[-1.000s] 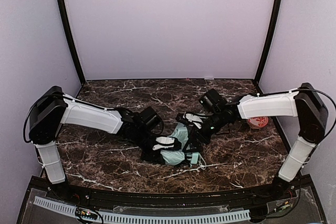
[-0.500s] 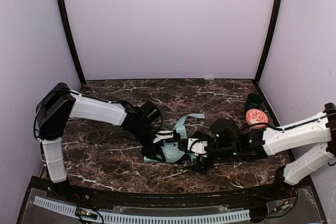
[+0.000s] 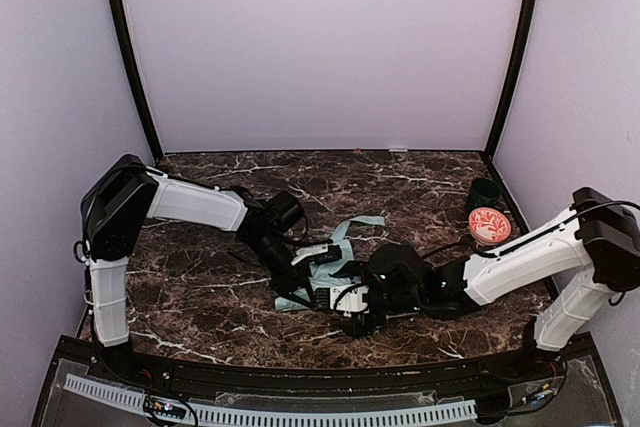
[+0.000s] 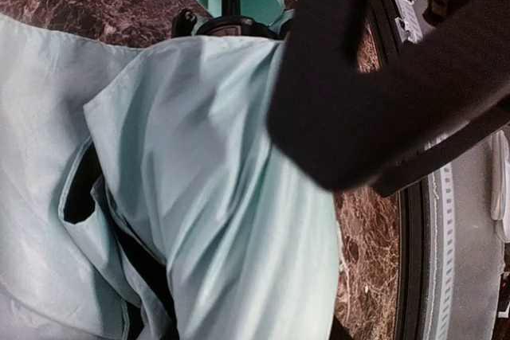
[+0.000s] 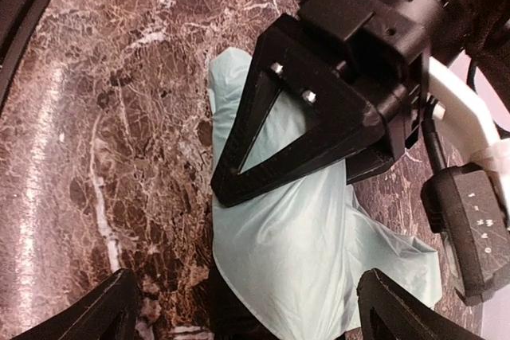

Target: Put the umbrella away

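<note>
- top view: a crumpled folding umbrella (image 3: 350,226) of pale mint-green fabric lies on the dark brown marbled stone counter (image 3: 200,292), near the front edge and about midway across. the left pincer (image 3: 318,257) is down on the bundle. the right pincer (image 3: 350,312) is low, just beside the bundle on its near right. a round dark green cup (image 3: 485,192) and an orange-and-white patterned bowl (image 3: 489,225) stand close together by the right edge, well apart from the umbrella.
- left wrist view: mint fabric fills most of the frame, with black underside showing in the folds. one dark, blurred finger (image 4: 358,101) hangs above the cloth, and the left pincer is clamped on the bundle.
- right wrist view: the right pincer's fingertips (image 5: 119,312) stand wide apart and hold nothing, with mint fabric on the counter between them. the left pincer's black triangular finger presses on that fabric.
</note>
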`<state>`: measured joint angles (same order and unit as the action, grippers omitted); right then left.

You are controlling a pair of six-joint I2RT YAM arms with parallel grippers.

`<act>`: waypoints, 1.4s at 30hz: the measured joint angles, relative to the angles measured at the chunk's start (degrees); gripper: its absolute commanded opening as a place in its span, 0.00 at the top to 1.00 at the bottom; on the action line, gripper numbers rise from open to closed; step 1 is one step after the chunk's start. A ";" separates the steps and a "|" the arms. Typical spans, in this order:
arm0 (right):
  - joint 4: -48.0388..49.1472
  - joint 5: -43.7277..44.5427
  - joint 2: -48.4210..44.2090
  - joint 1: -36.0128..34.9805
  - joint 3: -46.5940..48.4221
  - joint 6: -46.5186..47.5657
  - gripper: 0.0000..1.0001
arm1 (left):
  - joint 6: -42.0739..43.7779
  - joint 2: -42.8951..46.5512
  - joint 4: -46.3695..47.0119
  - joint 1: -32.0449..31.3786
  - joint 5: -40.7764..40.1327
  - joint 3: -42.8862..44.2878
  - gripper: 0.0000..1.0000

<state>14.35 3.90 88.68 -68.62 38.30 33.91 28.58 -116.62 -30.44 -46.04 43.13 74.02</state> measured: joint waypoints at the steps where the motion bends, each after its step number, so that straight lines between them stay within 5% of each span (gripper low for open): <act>1: 0.39 0.55 1.03 0.02 0.24 0.46 0.03 | -0.11 -0.02 -0.11 0.04 0.26 0.00 0.71; 12: 3.15 4.33 8.11 0.07 2.58 3.37 0.08 | -0.39 -1.18 -2.05 0.35 3.17 0.68 0.72; 16: 2.82 4.96 11.30 0.11 5.64 4.22 0.22 | -0.39 -1.55 -2.67 0.44 4.00 0.94 0.72; 20: 1.77 5.49 13.44 0.15 7.65 4.76 0.55 | -0.39 -1.79 -2.84 0.52 4.48 1.01 0.70; 23: 0.26 5.11 13.79 0.26 8.07 4.24 0.60 | -0.31 -2.25 -4.15 0.44 5.68 1.05 0.68; 30: -0.68 4.70 13.88 0.37 8.22 1.88 0.78 | -0.31 -2.10 -5.05 0.46 7.30 1.18 0.29; 34: -2.45 2.25 13.88 1.01 9.07 0.55 0.89 | -3.39 2.47 -0.22 0.13 3.93 -3.04 0.20; 42: -8.72 -6.01 14.51 4.44 13.11 -8.26 0.90 | -8.35 16.72 13.35 1.36 -13.97 -16.87 0.16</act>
<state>5.63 -2.11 103.20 -64.18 51.42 25.65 20.23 -99.90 -17.08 -44.69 29.17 57.14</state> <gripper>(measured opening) 0.472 0.811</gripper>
